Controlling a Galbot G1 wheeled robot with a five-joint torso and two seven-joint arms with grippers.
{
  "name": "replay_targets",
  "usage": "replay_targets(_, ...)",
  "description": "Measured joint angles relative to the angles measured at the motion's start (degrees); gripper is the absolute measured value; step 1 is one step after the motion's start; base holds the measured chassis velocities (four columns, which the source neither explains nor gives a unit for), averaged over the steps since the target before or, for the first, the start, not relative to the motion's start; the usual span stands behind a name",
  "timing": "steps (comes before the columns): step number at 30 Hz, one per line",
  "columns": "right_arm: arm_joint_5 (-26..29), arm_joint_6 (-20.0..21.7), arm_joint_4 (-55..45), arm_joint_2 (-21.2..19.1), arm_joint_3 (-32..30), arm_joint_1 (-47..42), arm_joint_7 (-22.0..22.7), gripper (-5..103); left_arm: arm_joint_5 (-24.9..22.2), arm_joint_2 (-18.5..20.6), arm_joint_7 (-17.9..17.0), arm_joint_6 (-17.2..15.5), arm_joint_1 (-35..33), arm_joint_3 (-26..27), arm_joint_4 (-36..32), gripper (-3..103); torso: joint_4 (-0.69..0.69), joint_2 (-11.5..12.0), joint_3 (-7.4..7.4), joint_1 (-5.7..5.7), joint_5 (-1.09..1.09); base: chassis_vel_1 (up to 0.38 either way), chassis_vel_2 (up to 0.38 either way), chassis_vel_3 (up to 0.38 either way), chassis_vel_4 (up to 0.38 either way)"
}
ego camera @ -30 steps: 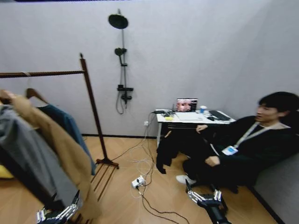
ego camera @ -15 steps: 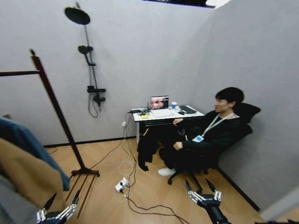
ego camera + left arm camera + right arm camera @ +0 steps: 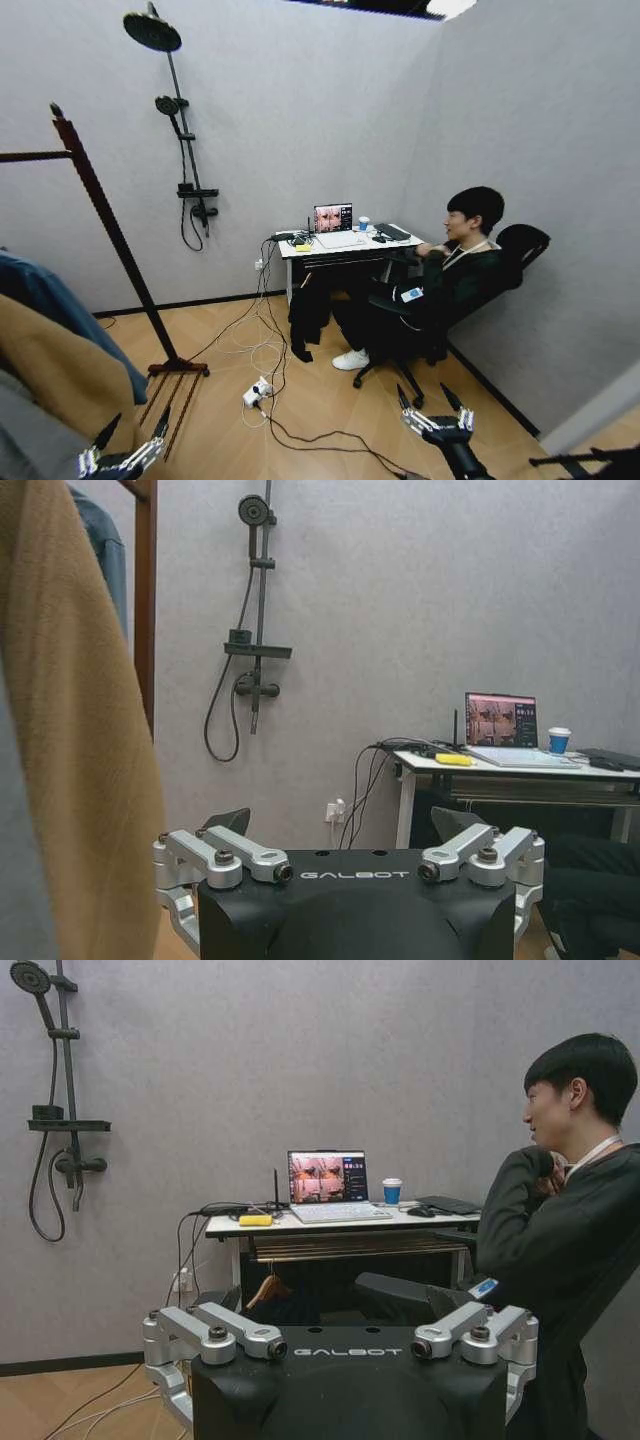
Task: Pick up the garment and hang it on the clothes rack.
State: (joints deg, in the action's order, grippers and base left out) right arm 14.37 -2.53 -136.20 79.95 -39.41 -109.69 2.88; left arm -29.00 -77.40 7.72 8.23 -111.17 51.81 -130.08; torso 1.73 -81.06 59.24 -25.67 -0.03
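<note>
even indoor light | edges distorted | sharp

The left gripper [image 3: 342, 832] fills the lower centre, its fingers spread apart and empty. A tan coat [image 3: 85, 730] hangs down the left edge, beside the rack [image 3: 146, 590] post. A shower [image 3: 255, 610] is on the wall; a desk [image 3: 500, 763] with laptop [image 3: 500, 720] stands right.

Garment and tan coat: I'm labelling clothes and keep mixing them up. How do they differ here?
Colour: the garment is blue-green, the coat is tan. Place: the garment sits nearer the rack post, while the coat is nearer the camera and overlaps the garment's lower edge. Extent: the coat shows a broader stretch of cloth than the garment. Both are soft clothes at the robot's left, beside the rack.
</note>
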Motion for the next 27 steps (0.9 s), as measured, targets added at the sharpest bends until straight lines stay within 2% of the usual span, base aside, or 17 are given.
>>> replay_targets(1,0.0,0.0,0.0,0.0,0.0,0.0,0.0,100,0.0,0.0,0.0,0.0,0.0,0.0,0.0,100,0.01,0.0,0.0,0.02,0.06,0.252,-0.198,-0.237,0.194)
replay_targets(4,0.0,0.0,0.0,0.0,0.0,0.0,0.0,100,0.0,0.0,0.0,0.0,0.0,0.0,0.0,100,0.01,0.0,0.0,0.01,0.0,0.249,-0.218,-0.236,0.251)
replay_targets(6,0.0,0.0,0.0,0.0,0.0,0.0,0.0,100,0.0,0.0,0.0,0.0,0.0,0.0,0.0,100,0.01,0.0,0.0,0.01,0.07,0.244,-0.28,-0.249,0.265)
replay_targets(9,0.0,0.0,0.0,0.0,0.0,0.0,0.0,100,0.0,0.0,0.0,0.0,0.0,0.0,0.0,100,0.01,0.0,0.0,0.02,-0.02,0.273,-0.289,-0.26,0.272)
replay_targets(12,0.0,0.0,0.0,0.0,0.0,0.0,0.0,100,0.0,0.0,0.0,0.0,0.0,0.0,0.0,100,0.02,0.0,0.0,0.01,0.07,0.343,-0.323,-0.312,0.308)
replay_targets(14,0.0,0.0,0.0,0.0,0.0,0.0,0.0,100,0.0,0.0,0.0,0.0,0.0,0.0,0.0,100,0.01,0.0,-0.01,0.02,0.03,0.324,-0.341,-0.35,0.344)
replay_targets(18,0.0,0.0,0.0,0.0,0.0,0.0,0.0,100,0.0,0.0,0.1,0.0,0.0,0.0,0.0,100,0.0,0.0,0.0,0.01,0.08,0.415,-0.373,-0.375,0.362)
replay_targets(19,0.0,0.0,0.0,0.0,0.0,0.0,0.0,100,0.0,0.0,0.0,0.0,0.0,0.0,0.0,100,0.01,0.0,-0.01,0.03,-0.08,0.337,-0.361,-0.369,0.391)
replay_targets(22,0.0,0.0,0.0,0.0,0.0,0.0,0.0,100,0.0,0.0,0.1,0.0,0.0,0.0,0.0,100,0.01,0.0,0.0,0.03,0.08,0.378,-0.321,-0.37,0.346)
replay_targets(25,0.0,0.0,0.0,0.0,0.0,0.0,0.0,100,0.0,0.0,0.0,0.0,0.0,0.0,0.0,100,-0.02,0.0,-0.03,0.05,-0.05,0.275,-0.231,-0.296,0.285)
replay_targets(27,0.0,0.0,0.0,0.0,0.0,0.0,0.0,100,0.0,0.0,0.0,0.0,0.0,0.0,0.0,100,0.0,0.0,-0.03,0.06,0.03,0.179,-0.087,-0.187,0.221)
